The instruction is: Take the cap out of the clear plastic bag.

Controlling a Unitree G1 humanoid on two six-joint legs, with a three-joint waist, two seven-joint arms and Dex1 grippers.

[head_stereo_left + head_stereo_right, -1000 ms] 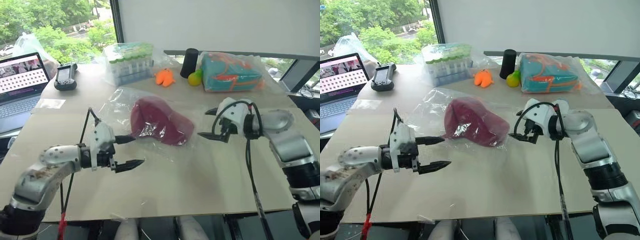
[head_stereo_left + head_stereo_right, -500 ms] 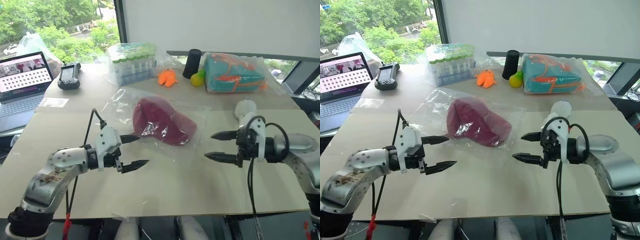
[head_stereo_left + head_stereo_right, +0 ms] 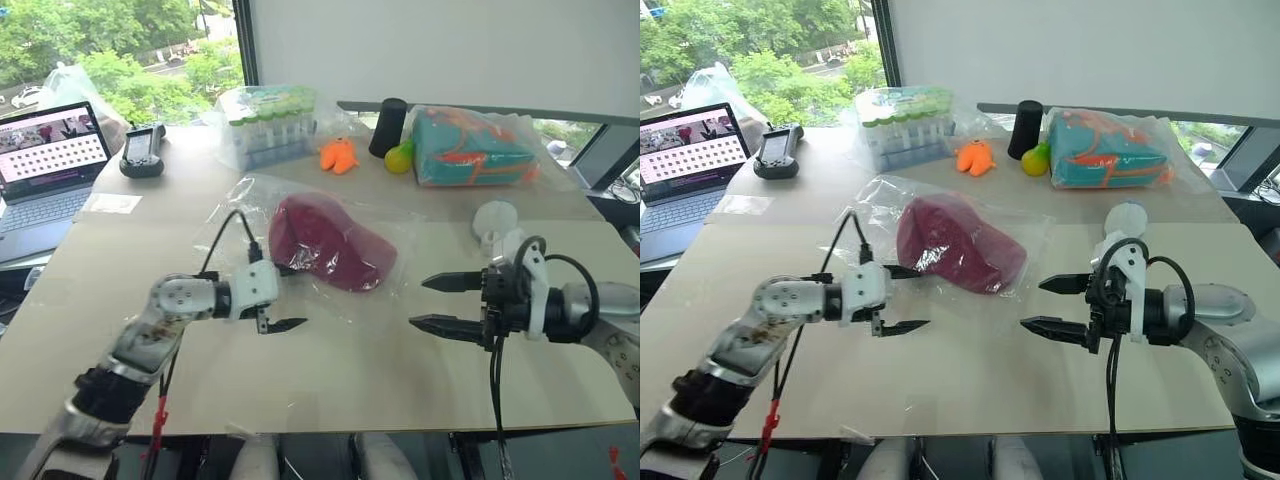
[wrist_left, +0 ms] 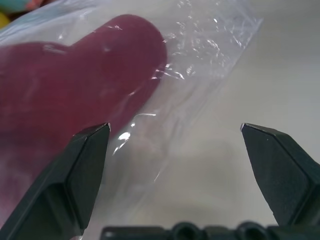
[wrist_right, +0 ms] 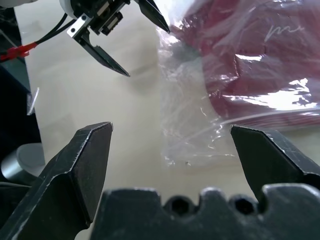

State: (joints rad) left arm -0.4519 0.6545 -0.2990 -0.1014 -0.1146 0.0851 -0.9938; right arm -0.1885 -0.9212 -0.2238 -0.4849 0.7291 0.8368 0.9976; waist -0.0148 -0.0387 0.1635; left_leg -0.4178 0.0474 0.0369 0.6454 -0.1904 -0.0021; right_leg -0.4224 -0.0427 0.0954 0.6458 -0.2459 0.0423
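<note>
Red cap (image 3: 328, 243) lies in the clear plastic bag (image 3: 375, 300), nearest the left claw (image 3: 281, 297); the 2 claws, right claw (image 3: 436, 303) too, gape wide, holding nothing.

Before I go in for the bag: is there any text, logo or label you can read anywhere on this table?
None can be read.
cap: a small white script mark shows through the clear plastic bag, too thin to make out.
laptop screen: rows of small marks, too small to read.
tube rack and teal box: no legible print.
</note>
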